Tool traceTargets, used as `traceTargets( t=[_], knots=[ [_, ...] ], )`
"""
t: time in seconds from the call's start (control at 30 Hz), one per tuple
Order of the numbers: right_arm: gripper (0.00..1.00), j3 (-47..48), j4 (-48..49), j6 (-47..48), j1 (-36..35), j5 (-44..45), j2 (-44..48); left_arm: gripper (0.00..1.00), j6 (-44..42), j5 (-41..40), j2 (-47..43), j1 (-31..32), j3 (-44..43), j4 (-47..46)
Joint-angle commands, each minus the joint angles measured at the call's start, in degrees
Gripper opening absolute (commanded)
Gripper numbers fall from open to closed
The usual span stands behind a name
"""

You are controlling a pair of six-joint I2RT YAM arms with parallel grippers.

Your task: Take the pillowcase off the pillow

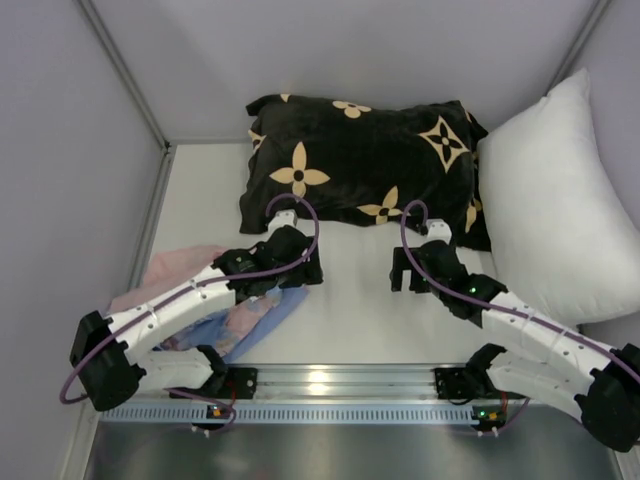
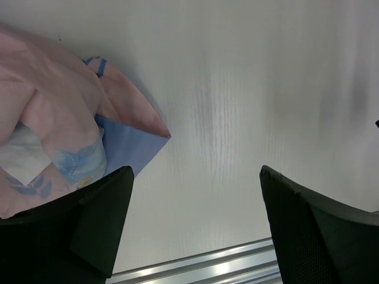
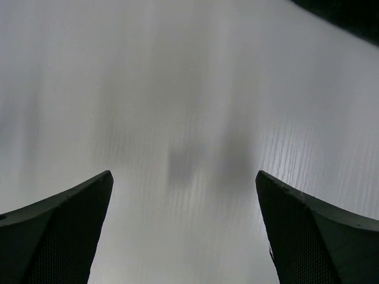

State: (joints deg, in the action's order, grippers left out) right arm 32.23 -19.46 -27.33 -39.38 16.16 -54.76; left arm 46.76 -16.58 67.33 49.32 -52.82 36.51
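The black plush pillowcase [image 1: 365, 160] with tan flowers and stars lies stuffed full at the back middle of the white table; the pillow inside it is hidden. A dark corner of the pillowcase [image 3: 346, 15] shows at the top right of the right wrist view. My left gripper [image 1: 297, 272] hangs open and empty just in front of the pillowcase's near left edge, over bare table [image 2: 195, 177]. My right gripper [image 1: 410, 272] is open and empty in front of the near right edge, over bare table [image 3: 183, 177]. Neither touches the fabric.
A plain white pillow [image 1: 560, 200] with no visible tag leans at the right wall. Pink and light-blue cloths [image 1: 215, 300] lie at the near left under the left arm and show in the left wrist view [image 2: 65, 136]. A metal rail [image 1: 330, 380] runs along the near edge.
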Motion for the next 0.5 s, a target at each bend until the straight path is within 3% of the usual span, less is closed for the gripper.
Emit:
traceTargets(
  t=[0.0, 0.07, 0.23, 0.3, 0.37, 0.47],
  knots=[
    [0.99, 0.55, 2.24, -1.31, -0.88, 4.31, 2.12, 0.91, -1.4, -1.97, 1.13, -3.07, -3.25, 0.23],
    [0.99, 1.86, 2.24, -1.32, -0.35, 3.97, 2.29, 0.91, -3.34, -1.71, 2.89, -5.62, -5.53, 1.01],
    [0.99, 7.05, 2.32, -0.26, 4.47, 4.41, -0.16, 0.97, -5.1, 4.0, 6.23, -19.15, -11.25, 1.38],
    [0.99, 10.39, 2.76, -0.96, 9.12, 0.05, -3.58, 0.99, -4.93, 5.59, 7.02, -23.45, -13.45, -0.12],
    [1.0, 13.89, 3.9, -1.23, 19.9, -6.28, -8.75, 0.99, -4.4, 4.63, 7.64, -26.28, -14.67, -2.57],
    [0.99, 19.07, 4.26, 0.08, 23.63, -5.81, -15.61, 0.99, -5.1, 3.49, 7.82, -28.31, -13.81, -9.58]
  ],
)
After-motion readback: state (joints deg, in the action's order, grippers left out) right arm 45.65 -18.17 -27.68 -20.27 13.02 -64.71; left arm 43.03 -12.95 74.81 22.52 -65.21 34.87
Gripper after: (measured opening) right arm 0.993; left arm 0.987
